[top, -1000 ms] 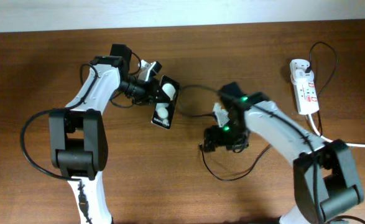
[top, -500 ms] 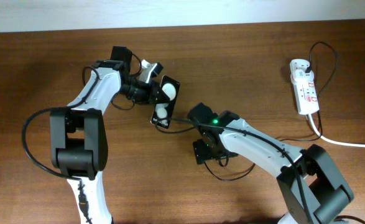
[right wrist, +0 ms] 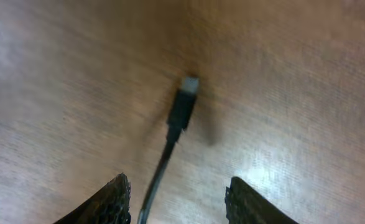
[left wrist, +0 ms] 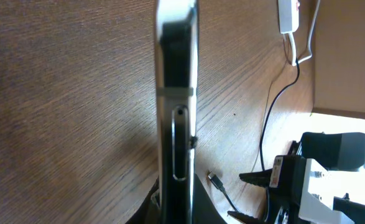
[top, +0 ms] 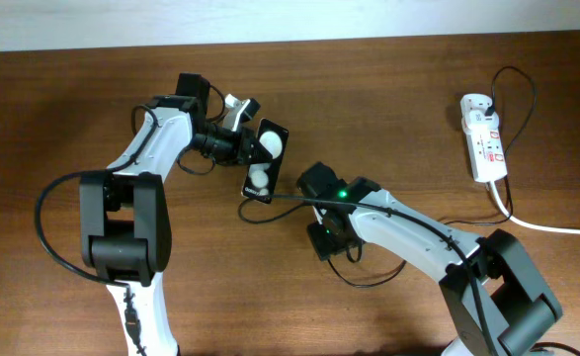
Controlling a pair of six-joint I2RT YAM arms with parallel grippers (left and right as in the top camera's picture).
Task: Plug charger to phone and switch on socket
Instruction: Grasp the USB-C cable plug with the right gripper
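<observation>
Left pincer [top: 242,146] pinching the phone [top: 263,161] by one long side, phone tilted up off the counter [top: 62,109]. Overhead shows the glossy back with two white light spots. Left wrist view shows only the phone's thin edge, standing upright down the middle of the frame, with a slot in it; the pincer's own fingers are barely in shot there.

Charger [right wrist: 182,109]: the plug tip lies flat on the counter just ahead of the right pincer [right wrist: 181,193], not in the phone. Right wrist view shows the fingers spread wide, with the thin cable running back between them, nearer one finger; I can't tell whether it touches. Overhead hides those fingertips under the arm and shows only cable curling out toward the phone's lower end.

Socket [top: 484,146] is well off behind the right pincer, with a white plug head at its far end. Its switch position is too small to read.
</observation>
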